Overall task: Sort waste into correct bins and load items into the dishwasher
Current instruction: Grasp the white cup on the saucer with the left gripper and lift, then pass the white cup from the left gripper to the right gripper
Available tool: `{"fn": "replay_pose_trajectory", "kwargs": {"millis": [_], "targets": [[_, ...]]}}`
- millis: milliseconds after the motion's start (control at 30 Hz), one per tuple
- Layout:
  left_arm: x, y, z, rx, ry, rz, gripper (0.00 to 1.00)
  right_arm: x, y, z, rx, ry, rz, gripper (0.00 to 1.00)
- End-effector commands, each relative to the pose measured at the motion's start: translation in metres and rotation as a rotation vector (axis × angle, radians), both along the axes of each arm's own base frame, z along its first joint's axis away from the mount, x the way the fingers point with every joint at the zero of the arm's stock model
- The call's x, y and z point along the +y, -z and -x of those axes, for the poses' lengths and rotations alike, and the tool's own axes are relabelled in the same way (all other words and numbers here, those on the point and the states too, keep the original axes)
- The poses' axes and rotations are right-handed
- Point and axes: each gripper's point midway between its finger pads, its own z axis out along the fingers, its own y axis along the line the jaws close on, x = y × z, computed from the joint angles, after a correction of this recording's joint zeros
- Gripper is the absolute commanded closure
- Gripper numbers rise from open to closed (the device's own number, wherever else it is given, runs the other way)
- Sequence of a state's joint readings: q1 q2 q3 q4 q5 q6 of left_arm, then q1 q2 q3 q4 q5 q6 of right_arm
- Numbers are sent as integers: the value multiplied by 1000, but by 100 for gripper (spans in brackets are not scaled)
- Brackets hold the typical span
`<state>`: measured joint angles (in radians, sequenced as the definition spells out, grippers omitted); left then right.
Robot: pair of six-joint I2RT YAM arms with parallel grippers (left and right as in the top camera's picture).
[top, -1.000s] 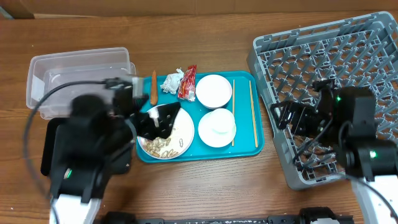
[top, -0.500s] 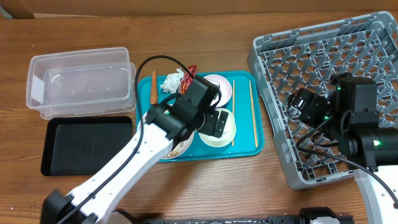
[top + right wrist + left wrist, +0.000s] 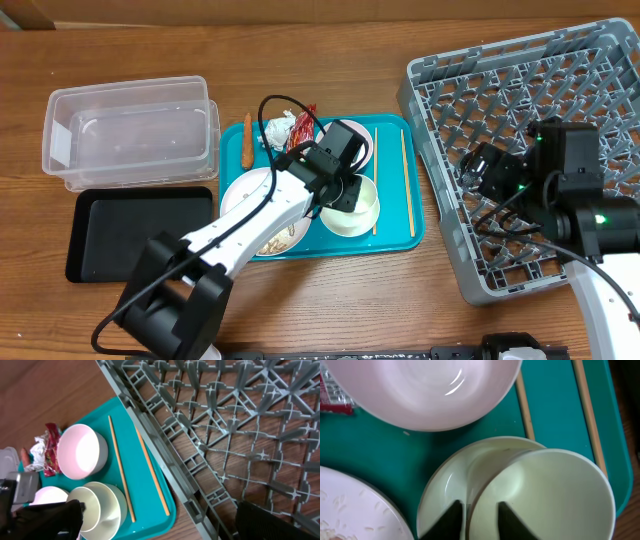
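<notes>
My left gripper (image 3: pixel 477 520) reaches across the teal tray (image 3: pixel 380 445) and is closing on the wall of the small white cup (image 3: pixel 545 495), one finger inside it and one outside. The cup sits in the white bowl (image 3: pixel 365 210). Behind them is the pale pink bowl (image 3: pixel 420 385); two chopsticks (image 3: pixel 407 185) lie to their right. The plate (image 3: pixel 245 190) with peanut shells is partly under my left arm. The carrot stick (image 3: pixel 247 145), tissue (image 3: pixel 278 130) and red wrapper (image 3: pixel 305 115) lie at the tray's far left. My right gripper (image 3: pixel 485 172) hangs open and empty over the grey dish rack (image 3: pixel 520 90).
The clear tub (image 3: pixel 130 135) stands at the far left with the black tray (image 3: pixel 140 230) in front of it. The rack fills the right side of the table, its near wall close to the teal tray's right edge.
My left arm swung right from over the plate to the bowl and cup, and its jaws are closing on the cup's wall. The right arm barely moved.
</notes>
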<state>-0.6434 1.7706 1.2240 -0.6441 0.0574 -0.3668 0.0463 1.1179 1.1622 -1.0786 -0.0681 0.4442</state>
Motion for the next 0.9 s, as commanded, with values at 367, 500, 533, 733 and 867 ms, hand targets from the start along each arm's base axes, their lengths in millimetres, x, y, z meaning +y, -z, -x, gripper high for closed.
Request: {"fn": "replay_pose_trajectory", "kwargs": {"millis": [367, 500, 533, 733, 867], "targets": [[24, -167, -28, -13, -61, 334, 96, 17, -11, -5, -21, -64, -78, 0], [35, -213, -23, 80, 61, 704, 96, 70, -37, -6, -145, -397, -245, 6], [40, -225, -20, 101, 96, 803, 96, 83, -48, -4, -189, -484, -296, 10], [63, -272, -4, 163, 209, 1145, 96, 131, -112, 4, -460, -818, -504, 15], [59, -280, 9, 210, 237, 1202, 96, 154, -134, 9, -563, -963, -547, 17]]}}
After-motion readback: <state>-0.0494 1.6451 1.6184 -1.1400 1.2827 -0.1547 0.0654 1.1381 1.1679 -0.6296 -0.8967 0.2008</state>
